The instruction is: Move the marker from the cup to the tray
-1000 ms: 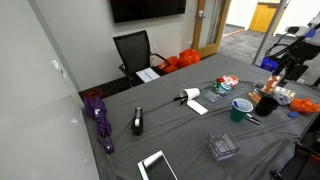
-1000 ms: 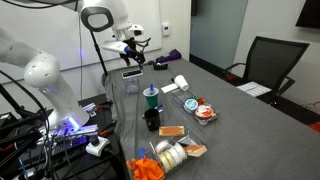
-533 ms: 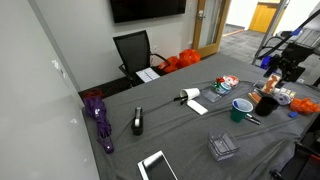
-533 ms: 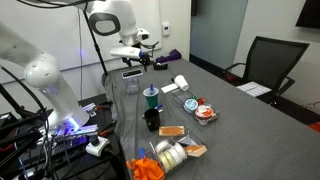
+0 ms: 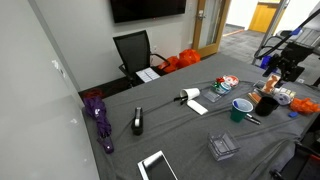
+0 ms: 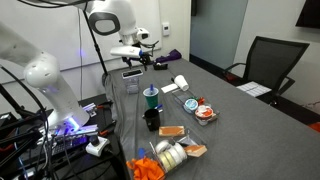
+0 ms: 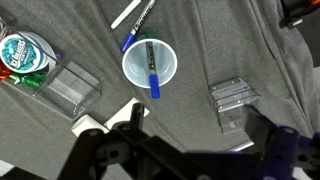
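— So, where is the marker (image 7: 150,72)?

— In the cup (image 7: 150,45). It leans against the cup's wall, with its blue end poking over the rim on the side nearest my camera. The cup stands upright on the grey bench (image 7: 200,40).

— And your gripper (image 6: 141,58)?

— It is released. In the wrist view the two dark fingers stand wide apart at the bottom edge (blurred, but with only bench cloth between them). It hangs in the air above the bench, touching neither the cup nor the marker.

— The tray (image 6: 205,113)?

— In an exterior view it is a clear rectangular plastic one with round tubs in it. It lies flat on the bench, apart from the cup.

— Anything else close to the cup?

— Two loose pens. A blue pen (image 7: 137,28) lies with its tip just beside the cup's rim, and a white pen (image 7: 128,14) lies next to that one. A square clear container (image 7: 235,97) rests flat on the cloth on the cup's other side. A black cup (image 6: 152,118) stands near the marker's cup too.
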`<state>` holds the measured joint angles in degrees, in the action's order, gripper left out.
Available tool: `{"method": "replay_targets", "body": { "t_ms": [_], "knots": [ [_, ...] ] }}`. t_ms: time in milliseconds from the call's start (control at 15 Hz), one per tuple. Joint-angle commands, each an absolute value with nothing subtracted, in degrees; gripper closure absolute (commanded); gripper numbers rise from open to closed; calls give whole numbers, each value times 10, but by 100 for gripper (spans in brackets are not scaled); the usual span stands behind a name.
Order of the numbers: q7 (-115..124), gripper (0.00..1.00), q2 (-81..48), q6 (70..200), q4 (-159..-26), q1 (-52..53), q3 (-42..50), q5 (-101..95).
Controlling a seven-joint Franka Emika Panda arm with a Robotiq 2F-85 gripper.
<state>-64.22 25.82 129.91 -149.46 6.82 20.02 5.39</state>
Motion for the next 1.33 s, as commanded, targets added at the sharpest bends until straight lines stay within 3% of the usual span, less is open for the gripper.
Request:
{"method": "replay_targets", "body": {
  "t_ms": [0,600,1267],
  "knots": [
    [-720,0,214,1370,-1497,65,203,94],
    [-857,0,74,1475,-1472,65,183,186],
    [-905,0,-71,1496,-1406,15,71,266]
  ]
}}
